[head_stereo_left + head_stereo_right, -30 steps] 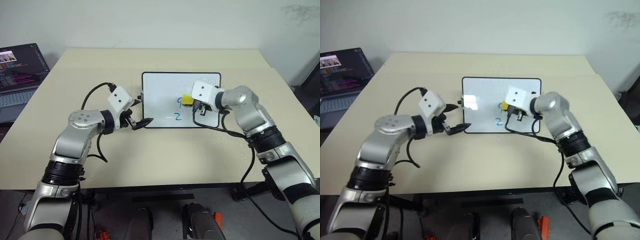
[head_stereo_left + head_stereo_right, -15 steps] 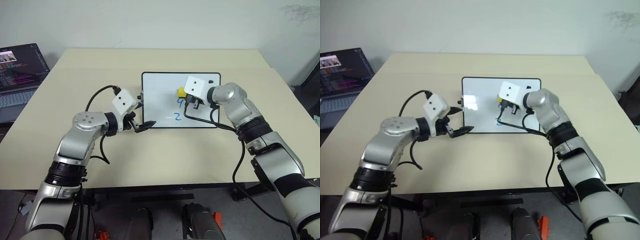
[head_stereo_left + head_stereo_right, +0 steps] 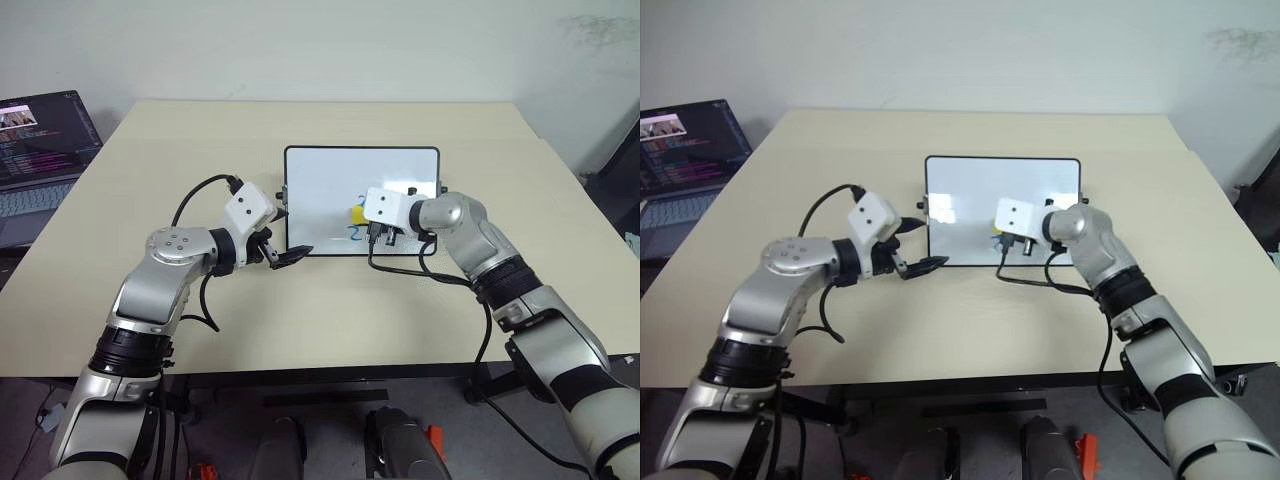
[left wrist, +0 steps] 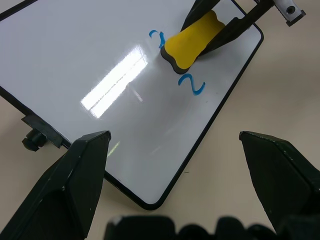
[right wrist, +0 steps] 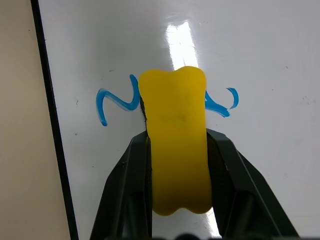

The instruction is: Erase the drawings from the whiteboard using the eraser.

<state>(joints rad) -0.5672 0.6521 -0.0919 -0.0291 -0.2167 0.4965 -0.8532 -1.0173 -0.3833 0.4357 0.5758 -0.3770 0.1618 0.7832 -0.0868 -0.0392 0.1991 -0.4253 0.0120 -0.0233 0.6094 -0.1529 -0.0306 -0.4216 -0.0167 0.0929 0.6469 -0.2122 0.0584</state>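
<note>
The yellow eraser (image 5: 176,155) is pinched by the right gripper (image 5: 175,165) over blue drawings (image 4: 191,85) on the whiteboard (image 3: 320,170), while the left gripper (image 4: 172,150) is held spread beside its corner.

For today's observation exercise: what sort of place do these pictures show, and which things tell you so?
Probably an office or lab workroom. A plain beige table stands against a bare white wall, a laptop with code on its screen sits beside it, and a small whiteboard lies on the table.
</note>
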